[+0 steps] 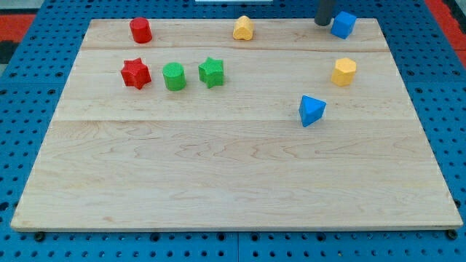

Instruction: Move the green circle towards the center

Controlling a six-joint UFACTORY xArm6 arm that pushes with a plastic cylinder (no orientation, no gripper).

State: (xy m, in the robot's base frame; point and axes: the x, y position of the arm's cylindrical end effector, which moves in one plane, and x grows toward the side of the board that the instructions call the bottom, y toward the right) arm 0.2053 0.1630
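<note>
Green is the colour of the circle (pixel 174 76), which stands in the upper left part of the wooden tabletop (pixel 233 175), well apart from the middle. It sits in a row between a red star (pixel 135 73) on the view's left and a green star (pixel 211 72) on the view's right, near both but touching neither. A red cylinder (pixel 140 30) stands above the row, near the tabletop's top edge. A yellow block (pixel 243 28) stands at the top middle; its exact shape is hard to make out. My tip (pixel 322 23) rests at the top edge, just beside the left face of a blue cube (pixel 344 24); whether the two touch cannot be told. The rod is cut off by the view's top, so only its short lower end shows, and the tool has no parts that could stand apart or together. A yellow hexagonal block (pixel 344 71) and a blue triangular block (pixel 312 110) stand on the view's right.
</note>
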